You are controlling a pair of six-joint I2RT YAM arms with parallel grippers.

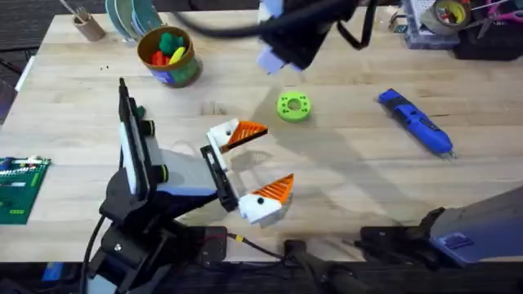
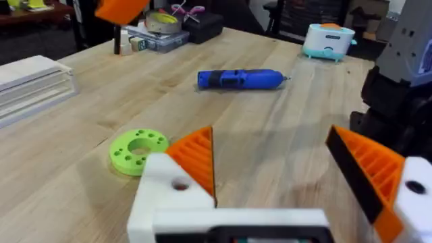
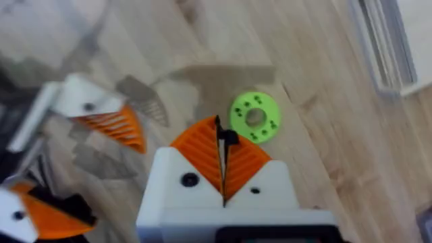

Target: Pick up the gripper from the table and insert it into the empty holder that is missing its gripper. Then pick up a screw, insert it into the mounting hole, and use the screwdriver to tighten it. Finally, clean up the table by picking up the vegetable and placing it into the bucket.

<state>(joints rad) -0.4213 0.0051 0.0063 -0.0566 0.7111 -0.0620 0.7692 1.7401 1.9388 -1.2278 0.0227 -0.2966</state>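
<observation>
My left gripper (image 1: 257, 163) (image 2: 270, 135) rests open low over the table's middle. Both its white finger bases carry orange ribbed wedges, and one base shows a small hole (image 2: 179, 184). The once loose gripper is in its holder there. High under the camera, my right gripper (image 1: 286, 41) (image 3: 223, 128) is shut with a small dark screw (image 3: 231, 138) at its tips, above a bright green ring (image 1: 294, 107) (image 3: 254, 117). The blue screwdriver (image 1: 415, 122) (image 2: 239, 79) lies to the right. The bucket (image 1: 169, 57) at the back left holds green, red and yellow toy pieces. I cannot tell whether the green one is the vegetable.
A brown cup with sticks (image 1: 86, 24) and stacked teal plates (image 1: 131, 16) stand at the back left. A tape roll (image 1: 449, 12) on a parts box sits at the back right. A green circuit board (image 1: 18, 188) lies at the left edge.
</observation>
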